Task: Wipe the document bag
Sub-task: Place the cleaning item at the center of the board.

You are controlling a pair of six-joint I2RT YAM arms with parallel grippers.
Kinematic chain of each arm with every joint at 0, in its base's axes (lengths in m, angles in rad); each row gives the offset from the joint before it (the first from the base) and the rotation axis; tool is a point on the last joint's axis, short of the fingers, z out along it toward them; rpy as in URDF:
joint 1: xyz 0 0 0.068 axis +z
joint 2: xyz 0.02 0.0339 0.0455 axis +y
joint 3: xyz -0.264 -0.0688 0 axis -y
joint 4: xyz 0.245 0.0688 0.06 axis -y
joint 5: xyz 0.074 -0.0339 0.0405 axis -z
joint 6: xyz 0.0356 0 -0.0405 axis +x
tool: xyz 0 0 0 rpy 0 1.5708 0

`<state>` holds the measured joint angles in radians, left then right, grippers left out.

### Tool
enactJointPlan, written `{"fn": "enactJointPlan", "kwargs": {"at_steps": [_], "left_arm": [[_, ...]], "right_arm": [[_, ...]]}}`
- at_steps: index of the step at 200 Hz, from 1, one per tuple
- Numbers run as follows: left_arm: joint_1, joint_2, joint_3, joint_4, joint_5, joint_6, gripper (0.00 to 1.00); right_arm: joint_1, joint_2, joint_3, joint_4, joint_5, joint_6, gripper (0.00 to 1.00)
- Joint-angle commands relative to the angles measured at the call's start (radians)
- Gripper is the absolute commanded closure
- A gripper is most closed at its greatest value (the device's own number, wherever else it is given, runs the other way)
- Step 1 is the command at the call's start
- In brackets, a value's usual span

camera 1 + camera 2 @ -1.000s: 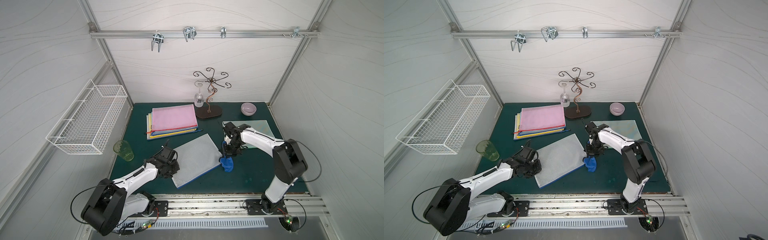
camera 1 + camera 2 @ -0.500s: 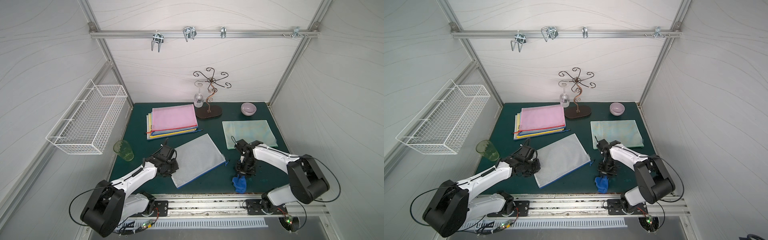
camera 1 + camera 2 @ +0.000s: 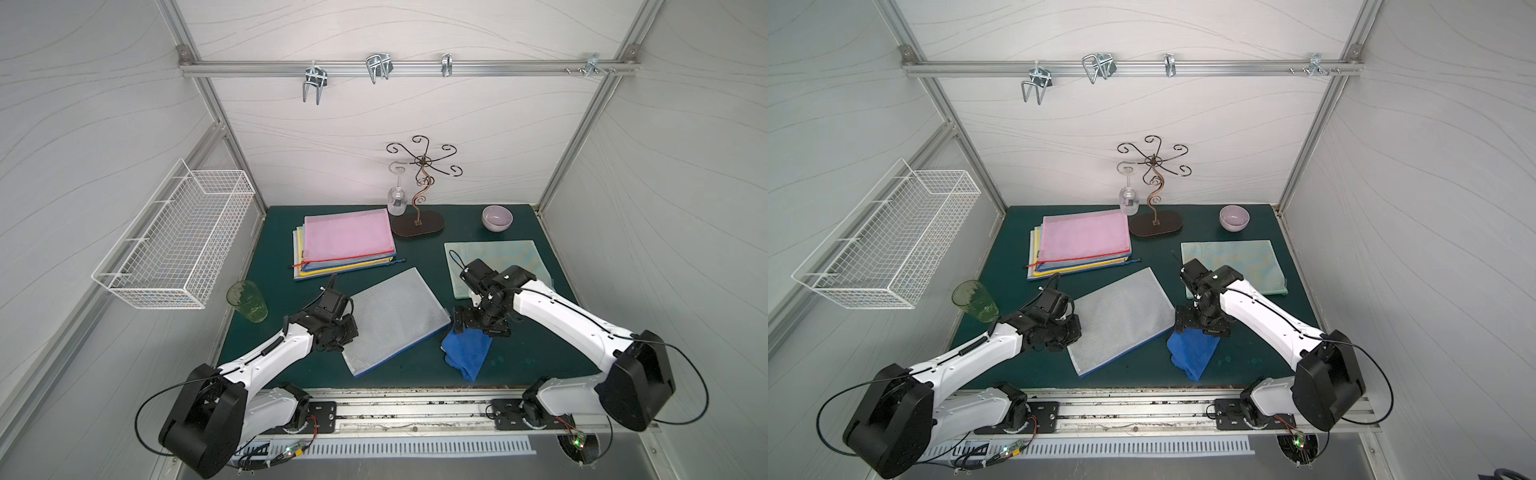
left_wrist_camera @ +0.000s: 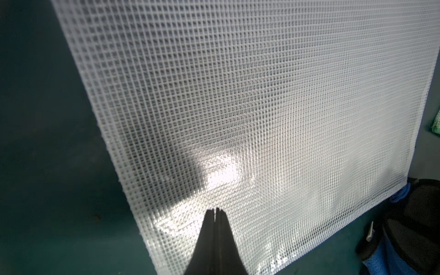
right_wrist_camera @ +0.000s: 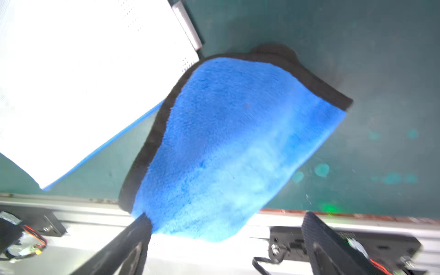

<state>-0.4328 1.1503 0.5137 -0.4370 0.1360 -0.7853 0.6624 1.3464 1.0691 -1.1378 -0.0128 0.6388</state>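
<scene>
Where unstacked, two bags (image 3: 395, 320), one cloth (image 3: 467, 355)

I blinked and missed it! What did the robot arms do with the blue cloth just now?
The right gripper carried the blue cloth toward the front, came back beside the grey document bag and opened, letting the cloth drop spread out. The left gripper stayed shut, pressing the bag's edge. The bag looks unmoved.

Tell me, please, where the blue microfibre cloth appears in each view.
Top view: blue microfibre cloth, front of the green mat.
Top view: cloth likewise.
Left wrist: cloth sliver past the white mesh document bag.
Right wrist: cloth fills the middle.
Shared landmark: that bag's corner.
</scene>
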Motion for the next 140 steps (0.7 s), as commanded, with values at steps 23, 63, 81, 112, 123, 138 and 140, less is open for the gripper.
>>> {"fn": "enactJointPlan", "kwargs": {"at_steps": [23, 63, 81, 112, 123, 138, 140], "left_arm": [[0.005, -0.024, 0.049, -0.011, 0.004, 0.021, 1.0], [0.005, -0.018, 0.046, 0.01, 0.011, 0.014, 1.0], [0.005, -0.003, 0.047, 0.032, 0.017, 0.01, 1.0], [0.005, 0.036, 0.063, 0.05, 0.032, 0.019, 1.0], [0.005, 0.04, 0.064, 0.056, 0.034, 0.018, 1.0], [0.005, 0.04, 0.066, 0.058, 0.034, 0.016, 1.0], [0.005, 0.039, 0.066, 0.06, 0.034, 0.016, 1.0]], "right_arm": [[0.013, 0.017, -0.006, -0.074, 0.026, -0.033, 0.12], [0.061, -0.206, -0.09, -0.11, 0.025, 0.101, 0.45], [0.032, -0.301, -0.037, -0.14, 0.058, 0.137, 0.51], [0.021, -0.245, 0.001, -0.204, 0.058, 0.092, 0.45], [0.024, -0.201, -0.041, -0.245, 0.054, 0.104, 0.39], [0.037, -0.288, -0.073, -0.213, 0.048, 0.155, 0.38], [0.038, -0.311, -0.069, -0.202, 0.049, 0.159, 0.39]]}}
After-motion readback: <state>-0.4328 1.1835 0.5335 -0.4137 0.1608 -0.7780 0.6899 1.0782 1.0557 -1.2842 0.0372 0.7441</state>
